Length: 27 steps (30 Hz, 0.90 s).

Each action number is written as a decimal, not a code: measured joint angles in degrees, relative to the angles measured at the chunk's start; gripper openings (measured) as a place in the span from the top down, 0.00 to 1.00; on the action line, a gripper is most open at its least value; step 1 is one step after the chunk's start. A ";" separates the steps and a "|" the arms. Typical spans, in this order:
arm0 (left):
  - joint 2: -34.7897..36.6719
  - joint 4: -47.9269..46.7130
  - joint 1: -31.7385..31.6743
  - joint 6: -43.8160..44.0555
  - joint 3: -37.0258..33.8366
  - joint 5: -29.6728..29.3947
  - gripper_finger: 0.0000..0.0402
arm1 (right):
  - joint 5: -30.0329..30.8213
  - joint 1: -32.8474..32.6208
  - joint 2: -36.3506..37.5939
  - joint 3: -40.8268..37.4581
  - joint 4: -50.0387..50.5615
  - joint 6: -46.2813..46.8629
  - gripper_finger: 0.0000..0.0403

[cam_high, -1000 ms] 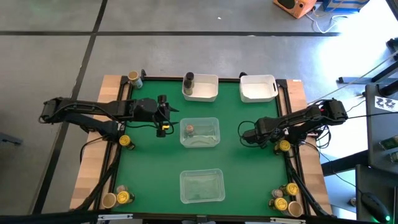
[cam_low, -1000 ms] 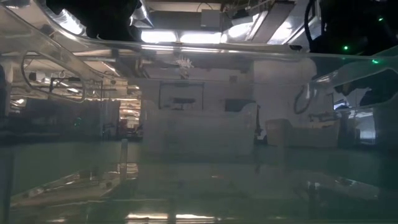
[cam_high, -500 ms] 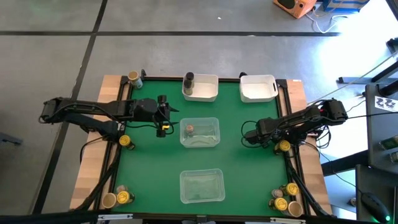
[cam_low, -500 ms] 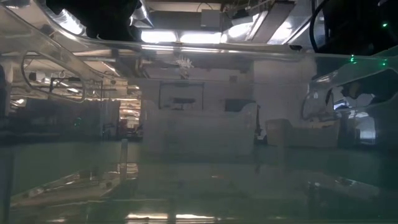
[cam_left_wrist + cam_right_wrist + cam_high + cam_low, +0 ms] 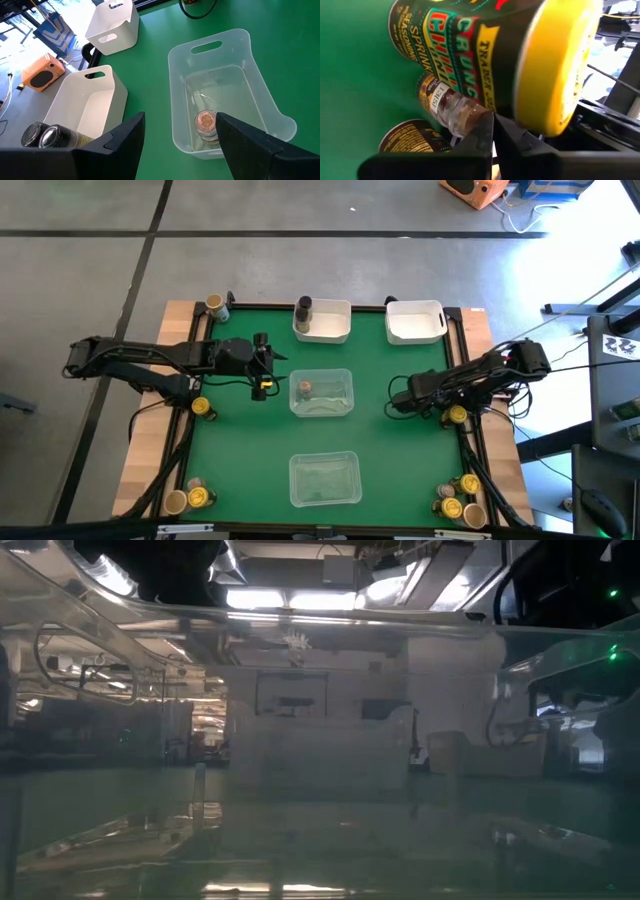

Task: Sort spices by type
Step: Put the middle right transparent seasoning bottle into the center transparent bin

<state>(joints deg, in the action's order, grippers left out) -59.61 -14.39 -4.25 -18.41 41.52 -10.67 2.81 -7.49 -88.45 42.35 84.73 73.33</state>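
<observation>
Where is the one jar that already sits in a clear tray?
In the high view, the brown-topped jar stands at the left end of the middle clear tray, beside the open left gripper.

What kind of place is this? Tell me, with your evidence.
Probably a robotics lab or workshop, not a kitchen. A green table stands on bare grey floor, two robot arms work over bins and trays, and the low view shows benches and ceiling lights behind.

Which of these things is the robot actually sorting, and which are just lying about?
Part of the job:
spice jars at the table edges
jar in the clear tray
dark jar at the white bin
yellow-lidded jar at the right gripper

Just lying about:
orange speaker
floor cables
</observation>
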 joint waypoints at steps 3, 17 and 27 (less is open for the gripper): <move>0.00 -0.11 -0.01 0.00 0.00 -0.01 0.43 | -0.44 0.00 -0.22 0.00 0.00 -0.70 0.96; 0.00 0.02 -0.02 0.00 0.00 -0.01 0.43 | -0.95 0.00 -0.24 1.14 -1.99 -4.69 0.96; -0.02 0.04 0.00 0.00 0.00 0.01 0.43 | 0.72 0.00 -0.22 8.60 -5.41 -7.28 0.96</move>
<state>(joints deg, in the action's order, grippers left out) -59.63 -14.35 -4.25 -18.41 41.52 -10.66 3.53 -7.49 -88.66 50.95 79.32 66.05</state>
